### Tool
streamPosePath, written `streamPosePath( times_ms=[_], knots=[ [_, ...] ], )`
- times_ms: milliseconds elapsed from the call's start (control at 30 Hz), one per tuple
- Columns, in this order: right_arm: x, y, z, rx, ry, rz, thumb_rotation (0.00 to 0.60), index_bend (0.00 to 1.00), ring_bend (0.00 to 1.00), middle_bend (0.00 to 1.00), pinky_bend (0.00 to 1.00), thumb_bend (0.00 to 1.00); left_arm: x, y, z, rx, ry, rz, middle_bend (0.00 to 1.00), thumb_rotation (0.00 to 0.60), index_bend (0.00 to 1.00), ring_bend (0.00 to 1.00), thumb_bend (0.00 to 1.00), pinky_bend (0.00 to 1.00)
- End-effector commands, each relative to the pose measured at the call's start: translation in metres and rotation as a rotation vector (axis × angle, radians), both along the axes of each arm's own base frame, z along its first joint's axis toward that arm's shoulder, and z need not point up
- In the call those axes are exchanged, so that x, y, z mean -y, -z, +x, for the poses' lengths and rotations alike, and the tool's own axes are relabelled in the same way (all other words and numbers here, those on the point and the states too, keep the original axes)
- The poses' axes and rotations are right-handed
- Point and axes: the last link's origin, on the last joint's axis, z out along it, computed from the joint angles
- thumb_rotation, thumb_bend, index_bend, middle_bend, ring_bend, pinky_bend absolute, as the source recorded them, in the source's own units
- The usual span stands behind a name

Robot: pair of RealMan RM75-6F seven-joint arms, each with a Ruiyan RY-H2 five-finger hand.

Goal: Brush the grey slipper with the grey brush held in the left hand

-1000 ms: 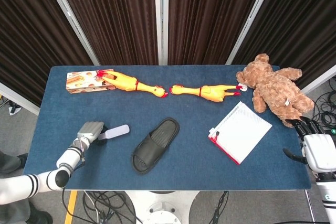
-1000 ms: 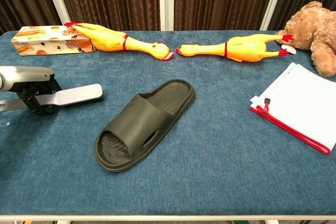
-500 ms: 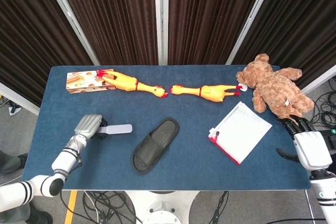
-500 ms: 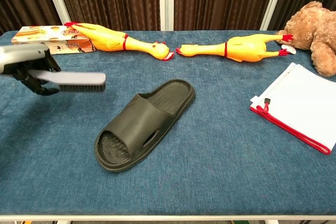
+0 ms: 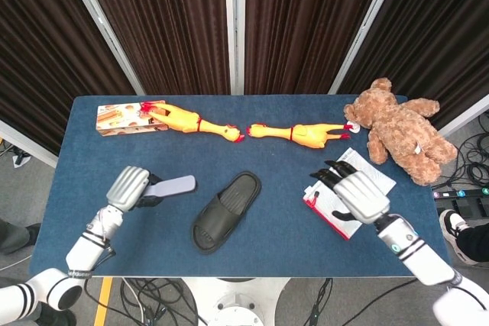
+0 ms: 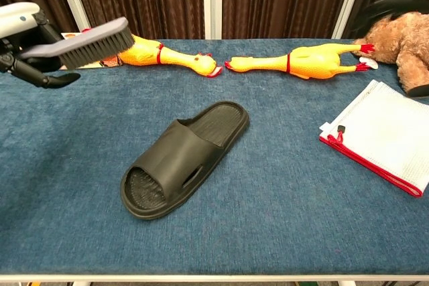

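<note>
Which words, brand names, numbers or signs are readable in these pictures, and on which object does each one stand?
No text can be read.
Orange box: it carries printed pictures and perhaps lettering, too small and blurred to read.
Teddy bear: a small white tag, too small to read.
White zip pouch, grey brush, grey slipper, rubber chickens: no writing visible.

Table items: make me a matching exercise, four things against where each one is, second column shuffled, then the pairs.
Things:
1. brush
2. slipper
3. teddy bear
4. zip pouch

Places:
A. lying at mid-table
B. far right corner of the table
C. held off the table in the left hand
D. partly beneath the right hand

Pairs: 1-C, 2-A, 3-B, 4-D
</note>
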Motion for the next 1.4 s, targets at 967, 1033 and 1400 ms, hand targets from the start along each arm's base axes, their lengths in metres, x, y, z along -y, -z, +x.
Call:
streamPosePath(
  times_ms=[967, 1033, 1400],
  knots=[
    [0.1, 0.206, 0.129, -0.397, -0.164, 0.242, 0.6, 0.43, 0.11, 0.29, 0.15, 0.11, 0.004, 0.098, 0.012, -0.181, 0.177, 0.009, 1.0, 0.6, 1.0, 1.0, 0.47, 1.0],
    [0.1, 0.204, 0.13, -0.389, -0.168, 0.232, 0.6, 0.51, 0.16, 0.35, 0.22, 0.12, -0.001, 0.1, 0.01, -0.164, 0.138, 0.018, 1.0, 0.6, 1.0, 1.0, 0.47, 1.0],
    [0.101, 0.198, 0.13, -0.368, -0.152, 0.226, 0.6, 0.58, 0.21, 0.4, 0.28, 0.13, 0.013, 0.118, -0.001, -0.23, 0.204, 0.0, 1.0, 0.6, 1.0, 1.0, 0.47, 1.0]
  ],
)
